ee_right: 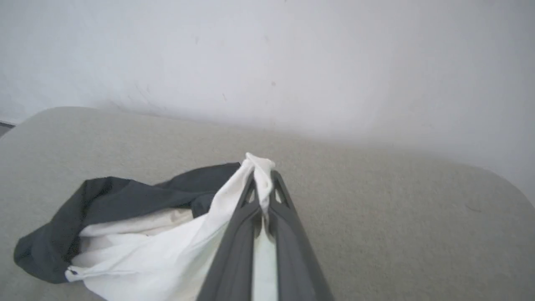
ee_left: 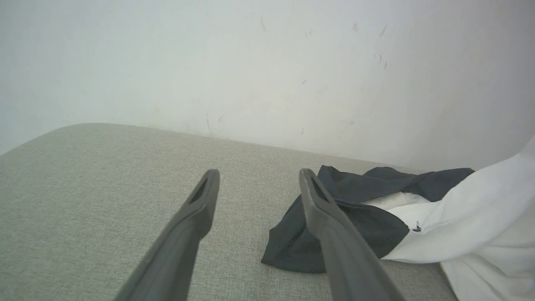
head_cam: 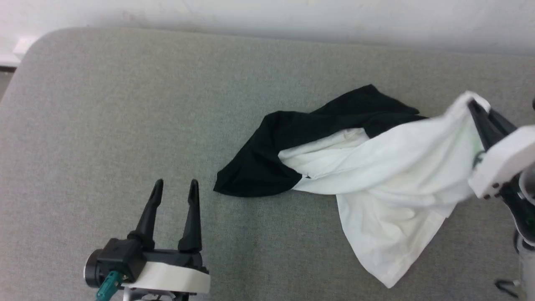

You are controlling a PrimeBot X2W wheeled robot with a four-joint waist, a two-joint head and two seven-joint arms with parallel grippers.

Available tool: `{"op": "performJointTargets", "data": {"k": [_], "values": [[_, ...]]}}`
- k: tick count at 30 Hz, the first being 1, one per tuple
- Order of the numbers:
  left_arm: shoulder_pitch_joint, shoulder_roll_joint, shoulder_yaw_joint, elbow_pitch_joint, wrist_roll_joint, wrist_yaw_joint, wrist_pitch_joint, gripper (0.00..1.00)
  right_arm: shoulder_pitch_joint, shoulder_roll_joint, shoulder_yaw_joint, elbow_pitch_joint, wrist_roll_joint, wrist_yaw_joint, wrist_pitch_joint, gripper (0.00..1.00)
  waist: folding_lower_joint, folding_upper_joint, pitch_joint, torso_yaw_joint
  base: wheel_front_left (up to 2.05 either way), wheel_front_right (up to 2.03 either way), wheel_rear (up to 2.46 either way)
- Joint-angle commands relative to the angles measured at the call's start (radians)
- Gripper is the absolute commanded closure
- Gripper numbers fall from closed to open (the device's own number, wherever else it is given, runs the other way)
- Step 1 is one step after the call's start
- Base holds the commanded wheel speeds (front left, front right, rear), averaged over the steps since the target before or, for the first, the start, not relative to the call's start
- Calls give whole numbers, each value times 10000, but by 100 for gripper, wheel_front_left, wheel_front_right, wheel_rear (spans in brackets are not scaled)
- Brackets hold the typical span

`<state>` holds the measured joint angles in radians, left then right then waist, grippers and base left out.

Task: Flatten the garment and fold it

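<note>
**Setting:** grey woven tabletop (head_cam: 104,104) with rounded corners, set against a pale, scuffed wall (head_cam: 292,16).

**Item 1, right claw (ee_right: 261,179):** clenched on a pinch of white cloth, with a small tuft poking out past the fingertips. Raised off the tabletop, well to the right of the other claw.

**Item 2, shirt (head_cam: 388,175):** crumpled, not flat.
- White body hanging from the right claw and trailing down and leftward onto the tabletop.
- Loose white flap draped below and to the left of that claw.
- Black sleeve (head_cam: 267,159) bunched at the end farthest from the right claw, lying just ahead and to the right of the left claw's fingertips.
- Second sleeve, neckband and chest print not made out.

**Item 3, left claw (head_cam: 176,184):** released, fingers spread wide, empty. Held over bare tabletop, apart from the cloth.

**Step in hand (judged):** spreading out, at an early stage. No fold begun.

**Handling notes (judged):**
- Keep the pinch firm. Thin cloth in a small bite, so prone to slipping.
- Send the left claw to a matching hem or corner, not the middle of the black bunch.
- Take one layer only.
- Draw the two claws apart until taut, then lower slowly, dragging lightly to pull creases out.

**Risks (judged):**
- A twist locked in by gripping two layers.
- Cloth dragged off the tabletop by pulling too far right.
</note>
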<state>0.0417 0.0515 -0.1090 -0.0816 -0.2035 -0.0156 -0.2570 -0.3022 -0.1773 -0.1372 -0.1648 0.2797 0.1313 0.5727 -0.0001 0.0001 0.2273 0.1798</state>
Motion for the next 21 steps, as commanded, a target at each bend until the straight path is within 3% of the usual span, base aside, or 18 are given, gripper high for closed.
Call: {"op": "performJointTargets", "data": {"k": [1,7,12,18,21], "values": [[166,-13,130,-10,-29,45,-47,0,-357,-5,332,-324,170,-6,64,100,1,-1,-719,-251,0,0,0],[632,-13,523,-51,58,23,-47,0,-1431,350,2677,-1284,1115,-6,530,100,1,-1,-1498,-205,0,0,0],[984,-13,654,-230,134,89,-47,0,-1375,882,5032,-1419,2327,-6,1121,100,1,-1,-1822,99,0,0,0],[1323,-13,749,-430,162,170,-47,0,-33,1169,7174,-652,3270,-6,1256,100,1,-1,-1783,604,0,0,0],[1329,-13,675,-432,138,144,-47,0,821,1206,7680,335,3323,-6,1170,100,1,-1,-1653,884,0,0,0]]}}
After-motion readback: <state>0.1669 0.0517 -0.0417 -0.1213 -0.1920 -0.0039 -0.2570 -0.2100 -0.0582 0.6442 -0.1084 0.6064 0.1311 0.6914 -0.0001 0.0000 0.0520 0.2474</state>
